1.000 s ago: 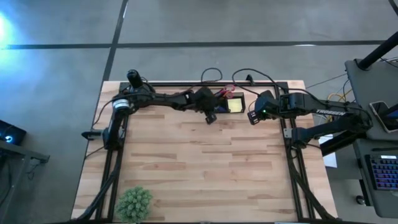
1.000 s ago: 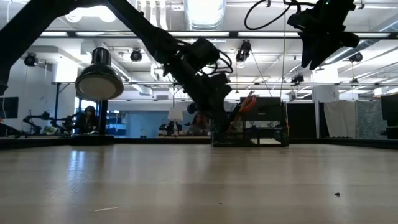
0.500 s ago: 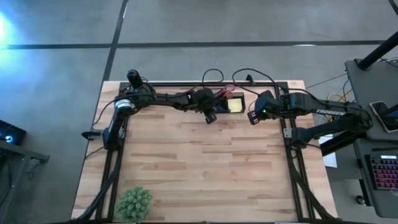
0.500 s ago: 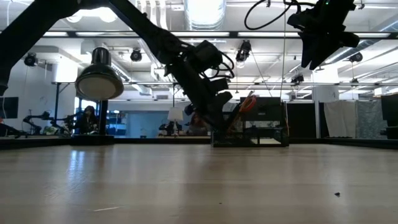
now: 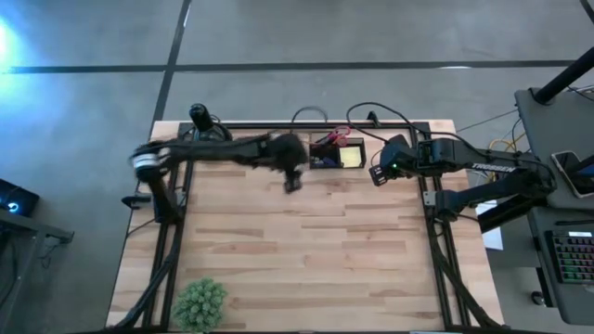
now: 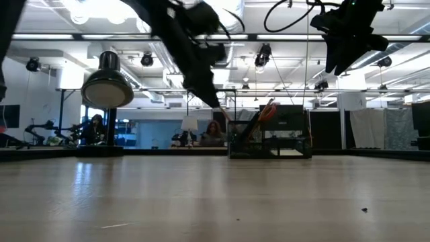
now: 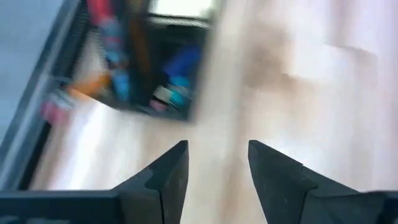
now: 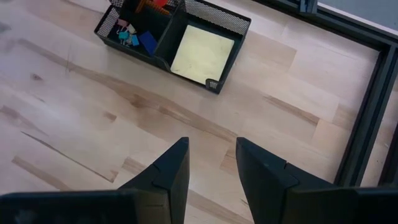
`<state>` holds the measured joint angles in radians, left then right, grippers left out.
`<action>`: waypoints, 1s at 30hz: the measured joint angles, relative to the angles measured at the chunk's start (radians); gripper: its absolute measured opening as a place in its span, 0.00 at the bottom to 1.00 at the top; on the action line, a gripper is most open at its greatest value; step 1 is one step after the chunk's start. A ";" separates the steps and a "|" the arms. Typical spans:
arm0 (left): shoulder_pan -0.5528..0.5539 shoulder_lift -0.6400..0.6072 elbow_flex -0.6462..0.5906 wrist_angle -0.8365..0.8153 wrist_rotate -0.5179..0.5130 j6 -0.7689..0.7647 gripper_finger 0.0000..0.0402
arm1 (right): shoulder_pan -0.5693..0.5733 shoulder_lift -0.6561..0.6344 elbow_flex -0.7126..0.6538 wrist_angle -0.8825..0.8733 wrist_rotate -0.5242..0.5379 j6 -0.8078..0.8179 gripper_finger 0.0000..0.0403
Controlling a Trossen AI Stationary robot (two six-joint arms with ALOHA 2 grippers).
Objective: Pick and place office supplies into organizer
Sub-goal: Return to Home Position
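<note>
The black mesh organizer [image 5: 339, 153] stands at the table's far edge, near the middle. In it lie a yellow sticky-note pad [image 8: 202, 53] and small coloured clips [image 8: 134, 37]; red scissor handles [image 5: 342, 135] and orange pencils [image 6: 267, 109] stick up from it. My left gripper [image 5: 291, 184] hangs open above bare wood, just left of and nearer than the organizer [image 7: 155, 62], with nothing between its fingers [image 7: 168, 177]. My right gripper [image 5: 378, 174] hovers open to the organizer's right, high above the table, holding nothing [image 8: 211, 165].
A small green plant [image 5: 200, 301] stands at the table's near left corner. A round black object with a knob [image 5: 198, 116] sits at the far left corner. A black frame rail [image 8: 367, 106] runs along the table's edges. Bare wood fills the middle [image 5: 306, 241].
My left gripper has drawn back from the organizer, rising and swinging toward the table's left and a little nearer, fast enough to blur. The supplies in the organizer have stayed in place. The right arm has kept still.
</note>
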<state>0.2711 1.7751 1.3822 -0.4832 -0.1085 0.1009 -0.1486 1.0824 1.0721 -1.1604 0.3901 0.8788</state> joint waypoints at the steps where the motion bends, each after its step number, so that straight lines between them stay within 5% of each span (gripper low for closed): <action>1: -0.021 -0.056 -0.048 -0.004 0.005 0.005 0.38 | 0.000 0.000 0.000 0.000 0.000 0.000 0.31; 4: -0.099 -0.252 -0.189 0.046 -0.034 -0.129 0.38 | 0.000 0.000 0.000 0.000 0.000 0.000 0.31; 8: -0.229 -0.519 -0.370 0.024 -0.324 -0.347 0.38 | 0.000 0.000 0.000 0.000 0.000 0.000 0.31; 13: -0.348 -0.764 -0.565 0.199 -0.473 -0.982 0.38 | -0.019 0.000 0.000 0.078 0.068 -0.107 0.31; 17: -0.361 -0.878 -0.706 0.410 -0.441 -0.817 0.38 | -0.031 -0.002 0.001 0.218 0.163 -0.190 0.31; 20: -0.362 -0.910 -0.796 0.618 -0.342 -0.605 0.38 | -0.028 0.000 0.001 0.295 0.160 -0.182 0.31; 23: -0.358 -0.949 -0.850 0.685 -0.360 -0.469 0.38 | -0.029 0.000 0.001 0.367 0.159 -0.180 0.31; 27: -0.360 -0.994 -0.891 0.678 -0.330 -0.687 0.38 | -0.029 0.000 0.000 0.456 0.169 -0.182 0.31; 30: -0.357 -1.035 -0.901 0.690 -0.321 -0.625 0.38 | -0.032 0.012 -0.013 0.620 0.348 -0.216 0.31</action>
<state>-0.0855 0.7405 0.4813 0.2067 -0.4293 -0.5244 -0.1803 1.0943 1.0594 -0.5399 0.7382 0.6630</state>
